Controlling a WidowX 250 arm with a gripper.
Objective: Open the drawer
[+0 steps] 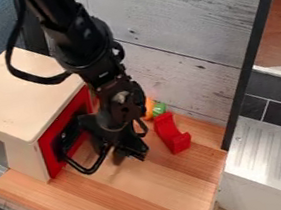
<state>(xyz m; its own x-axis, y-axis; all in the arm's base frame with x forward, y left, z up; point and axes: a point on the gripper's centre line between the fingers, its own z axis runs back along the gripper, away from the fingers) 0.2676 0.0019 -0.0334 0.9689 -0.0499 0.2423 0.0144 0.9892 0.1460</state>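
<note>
Up high, looking down at a slant
The camera faces the gray board wall behind the wooden top. It is near enough for wood stripes to show, with the white ridged tray on the right side.

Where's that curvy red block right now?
The curvy red block lies on the wooden counter, just right of the gripper in the picture.

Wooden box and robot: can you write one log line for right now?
red front: flush with wooden box | hand: by red front | red curved block: on counter
</note>
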